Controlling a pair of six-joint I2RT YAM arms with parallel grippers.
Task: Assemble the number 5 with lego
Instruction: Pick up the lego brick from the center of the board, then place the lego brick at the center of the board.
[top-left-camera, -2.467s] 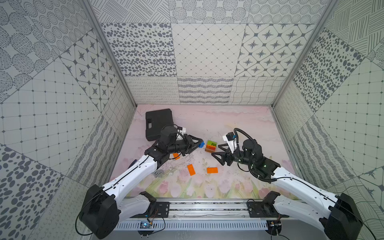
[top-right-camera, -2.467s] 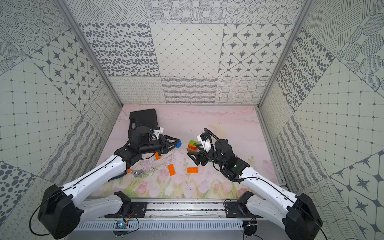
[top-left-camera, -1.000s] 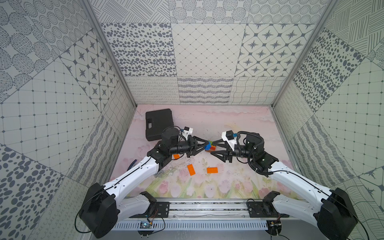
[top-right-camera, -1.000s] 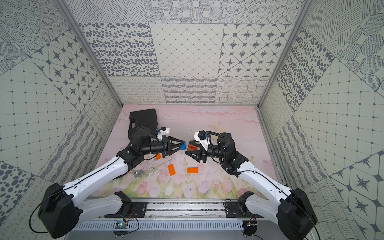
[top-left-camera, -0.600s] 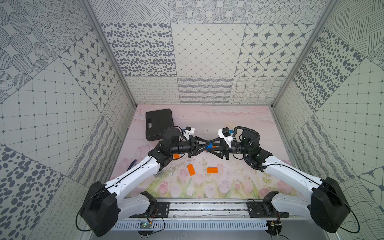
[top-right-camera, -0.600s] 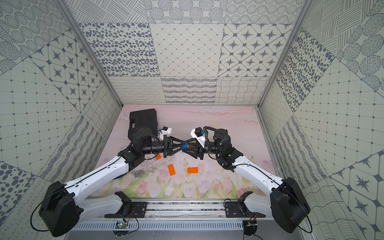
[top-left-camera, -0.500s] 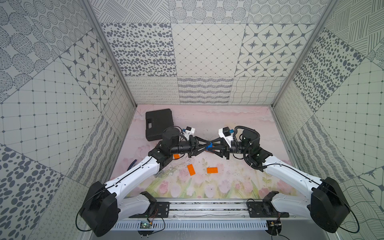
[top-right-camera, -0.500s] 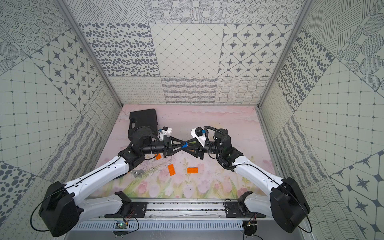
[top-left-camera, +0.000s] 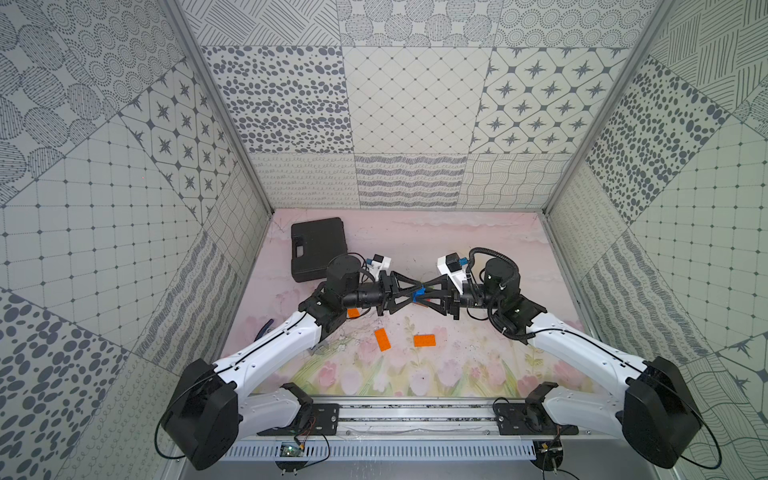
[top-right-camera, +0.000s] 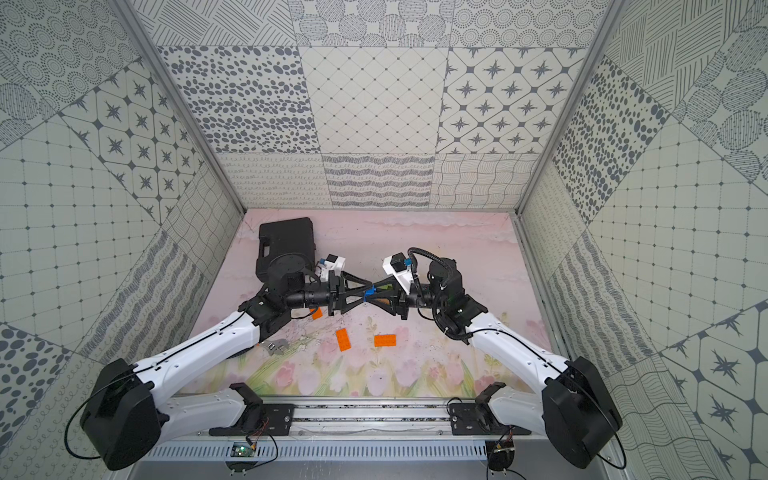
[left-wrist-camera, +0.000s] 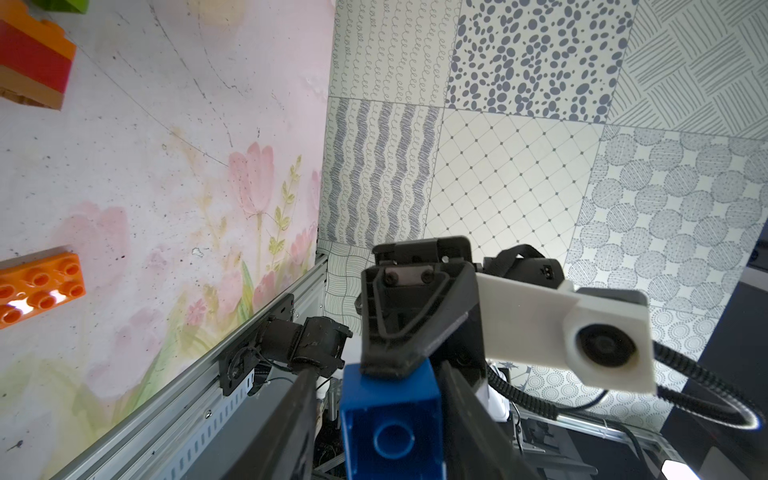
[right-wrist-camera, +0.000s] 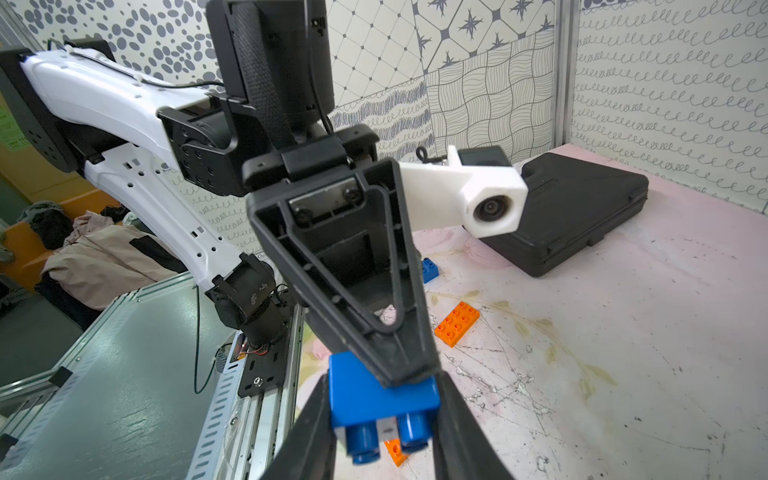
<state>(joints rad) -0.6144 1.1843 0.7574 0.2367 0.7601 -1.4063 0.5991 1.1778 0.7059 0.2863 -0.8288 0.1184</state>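
Left gripper (left-wrist-camera: 378, 386), right gripper (right-wrist-camera: 382, 395) nose-to-nose, blue brick (top-left-camera: 419, 294) between

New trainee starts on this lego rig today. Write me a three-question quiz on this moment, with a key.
1. True or false: the blue brick is held clear of the table.
2. Which gripper is shut on it, the left gripper or the right gripper?
3. What lies behind the left arm, toward the far side of the table?
A. black case
B. red bowl
C. white cup

Key
1. True
2. The right gripper
3. A
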